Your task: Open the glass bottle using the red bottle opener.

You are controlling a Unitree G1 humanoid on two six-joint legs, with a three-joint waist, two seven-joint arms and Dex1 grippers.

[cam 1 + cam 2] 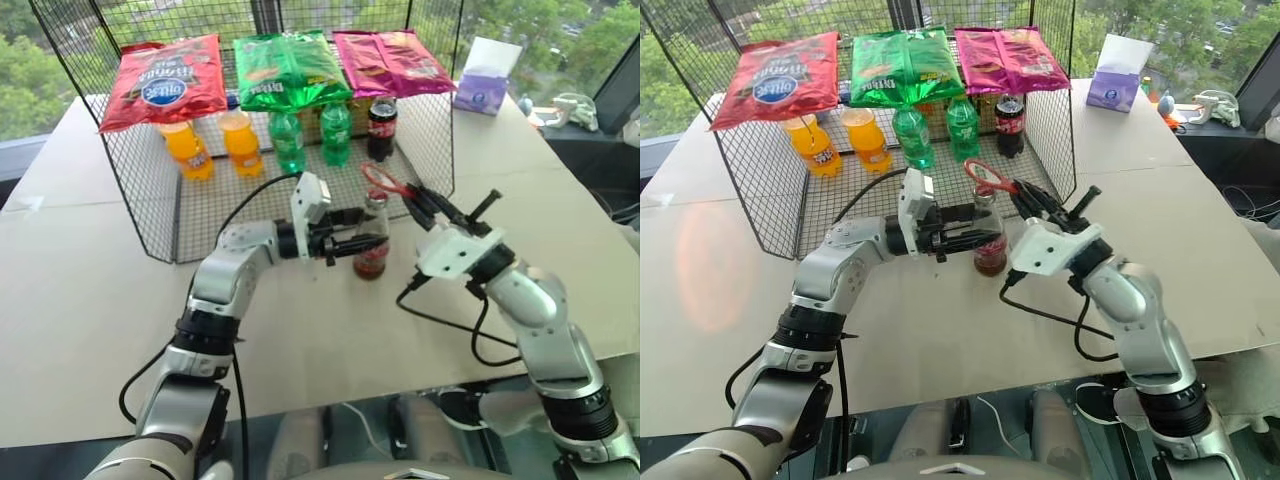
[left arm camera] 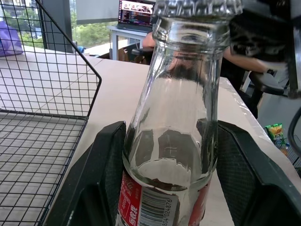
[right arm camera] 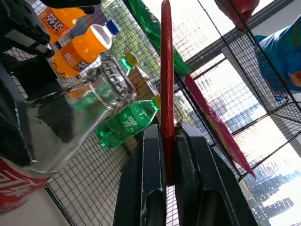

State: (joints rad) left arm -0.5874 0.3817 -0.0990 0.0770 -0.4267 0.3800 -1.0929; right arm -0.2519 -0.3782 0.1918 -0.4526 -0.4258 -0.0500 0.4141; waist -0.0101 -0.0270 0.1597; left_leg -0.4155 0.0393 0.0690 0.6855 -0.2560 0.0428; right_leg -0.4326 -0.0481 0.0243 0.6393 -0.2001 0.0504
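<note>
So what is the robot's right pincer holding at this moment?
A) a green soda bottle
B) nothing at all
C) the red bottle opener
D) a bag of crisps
C: the right pincer is clamped shut on the red bottle opener, beside the capped top of the glass bottle.

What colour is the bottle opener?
Red; the red bottle opener shows best in the right wrist view.

Red bottle opener (image 1: 380, 182), red-labelled clear glass bottle (image 1: 371, 240)

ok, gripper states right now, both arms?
Left gripper: closed on the bottle.
Right gripper: shut on the opener.
</note>
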